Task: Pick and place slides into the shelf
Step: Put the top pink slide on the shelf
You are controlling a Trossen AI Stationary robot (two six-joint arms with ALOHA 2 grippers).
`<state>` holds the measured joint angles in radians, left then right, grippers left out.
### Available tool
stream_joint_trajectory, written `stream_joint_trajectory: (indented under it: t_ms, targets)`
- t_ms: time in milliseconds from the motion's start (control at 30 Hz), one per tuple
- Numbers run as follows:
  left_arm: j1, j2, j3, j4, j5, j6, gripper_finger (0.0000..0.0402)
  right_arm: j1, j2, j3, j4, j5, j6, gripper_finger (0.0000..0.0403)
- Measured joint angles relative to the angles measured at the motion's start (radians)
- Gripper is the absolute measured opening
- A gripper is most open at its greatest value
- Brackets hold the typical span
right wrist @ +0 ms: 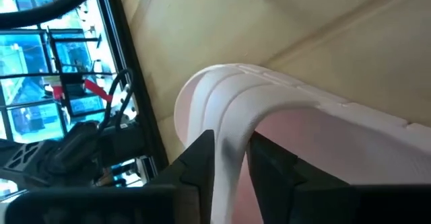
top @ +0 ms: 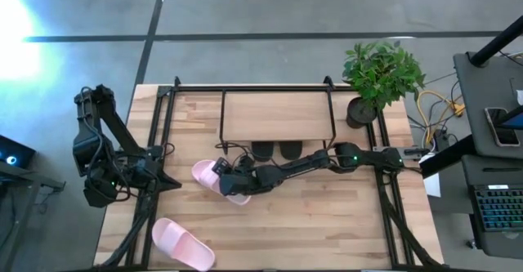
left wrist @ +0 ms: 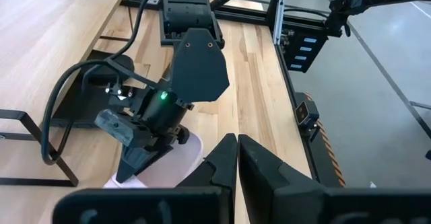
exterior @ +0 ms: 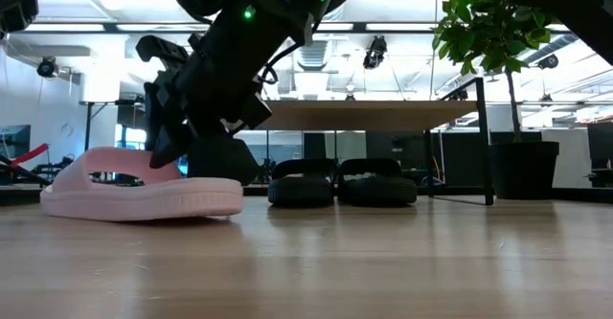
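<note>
Wooden desk (top: 327, 215) under bright workshop lights, right gripper (right wrist: 229, 158) clamped on a pink slide's strap.

Reached out low and long across the desk from the right side, jaws narrow and pinching the broad strap of the pink slide (top: 214, 180) just in front of the shelf (top: 278, 113). Sole flat on the desk in the low view, not yet lifted. Black pair (exterior: 342, 182) already side by side under the shelf's top board. Second pink slide (top: 182, 243) well apart, near the desk's front-left corner. Likely light, soft rubber: strap apt to flex and let the sole swing, so probably best taken at the strap's middle, as gripped now. Left gripper (left wrist: 232, 167) parked at the left edge, folded back, jaws closed on nothing.
</note>
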<state>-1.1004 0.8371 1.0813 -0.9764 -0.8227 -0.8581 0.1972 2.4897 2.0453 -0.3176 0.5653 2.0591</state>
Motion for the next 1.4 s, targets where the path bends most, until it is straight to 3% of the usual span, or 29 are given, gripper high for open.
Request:
stream_joint_trajectory:
  t_ms: [233, 633, 767, 967, 1033, 1233, 1400]
  targets:
    - [0.0, 0.0, 0.0, 0.0, 0.0, 0.001, 0.0, 0.0, 0.0, 0.0, 0.012, -0.004, -0.075, 0.0018]
    - [0.0, 0.002, 0.0, 0.0, 0.0, 0.0, 0.0, 0.132, -0.002, 0.103, 0.035, 0.048, -0.192, 0.001]
    - [0.0, 0.01, 0.0, 0.001, 0.0, 0.0, 0.0, 0.206, -0.019, 0.182, -0.085, 0.238, -0.124, 0.0009]
    - [0.0, 0.021, 0.0, 0.005, 0.002, -0.001, 0.0, 0.284, -0.047, 0.312, -0.52, 0.578, 0.183, 0.0009]
    - [0.0, 0.022, 0.0, 0.006, 0.005, -0.001, 0.0, 0.296, -0.078, 0.293, -0.557, 0.679, 0.239, 0.0009]
    - [0.0, 0.027, 0.0, 0.029, 0.006, -0.001, 0.0, 0.261, -0.162, 0.289, -0.594, 0.979, 0.211, 0.0009]
    - [0.0, 0.03, 0.0, 0.038, 0.007, -0.001, 0.0, 0.174, -0.267, 0.289, -0.825, 0.968, 0.186, 0.0011]
